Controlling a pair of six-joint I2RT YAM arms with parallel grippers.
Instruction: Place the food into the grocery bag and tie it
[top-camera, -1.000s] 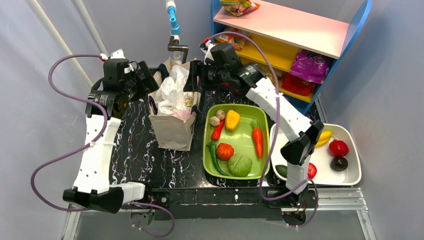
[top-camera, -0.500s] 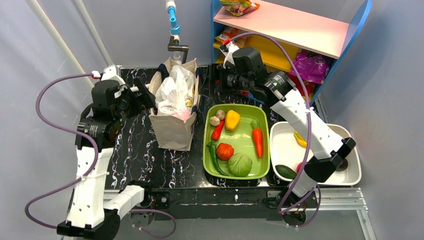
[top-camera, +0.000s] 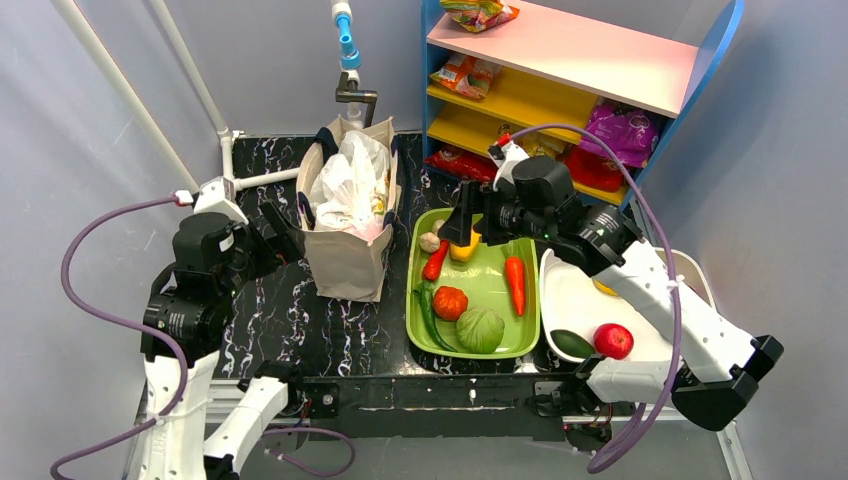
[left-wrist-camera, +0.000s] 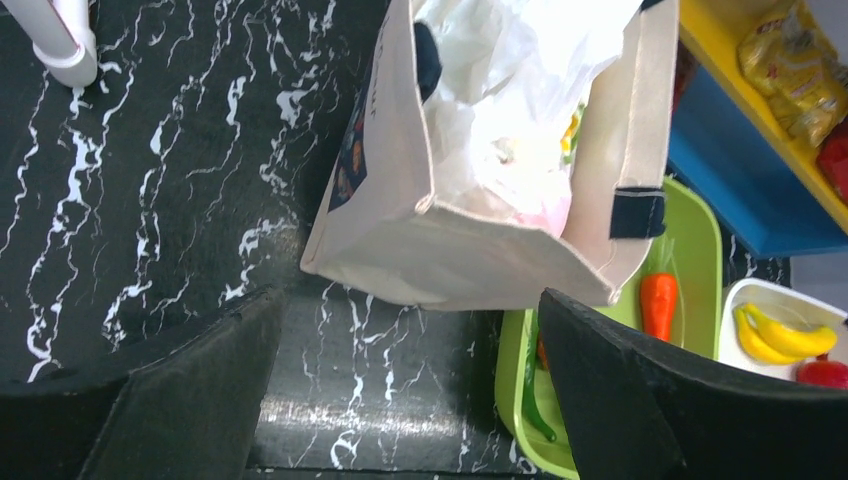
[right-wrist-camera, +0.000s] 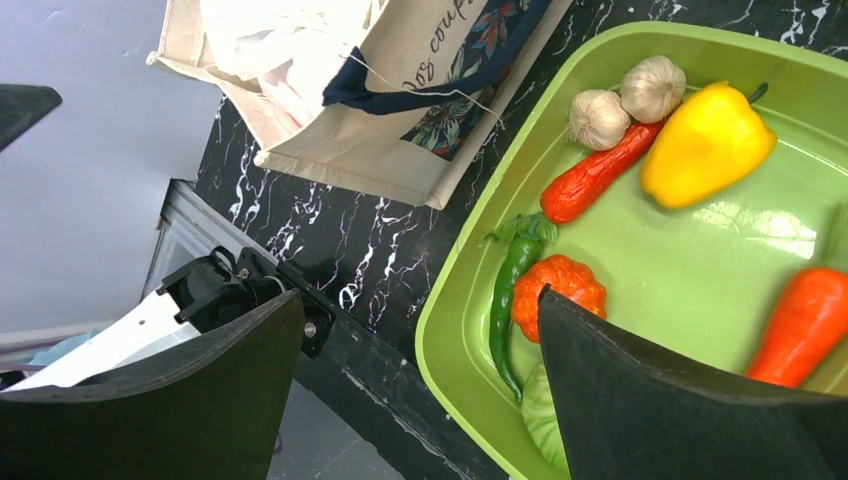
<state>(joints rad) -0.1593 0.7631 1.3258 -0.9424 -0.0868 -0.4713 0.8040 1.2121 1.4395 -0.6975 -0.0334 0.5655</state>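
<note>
Left claw (left-wrist-camera: 410, 400): black fingers (left-wrist-camera: 180, 400) spread wide, empty. Just ahead we find a beige canvas tote (left-wrist-camera: 480, 250) holding the crinkly white plastic grocery bag (left-wrist-camera: 510, 110). Right claw (right-wrist-camera: 420, 390): apart, empty, above a glossy green tray (right-wrist-camera: 700, 250). Surface: black marbled table (left-wrist-camera: 150, 180). Only our left wrist view shows the banana (left-wrist-camera: 785, 335) plainly, right of that claw.

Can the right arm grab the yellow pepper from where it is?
Probably yes. The right gripper hangs open over the green tray, high above the yellow pepper, which lies with nothing on top of it.
</note>
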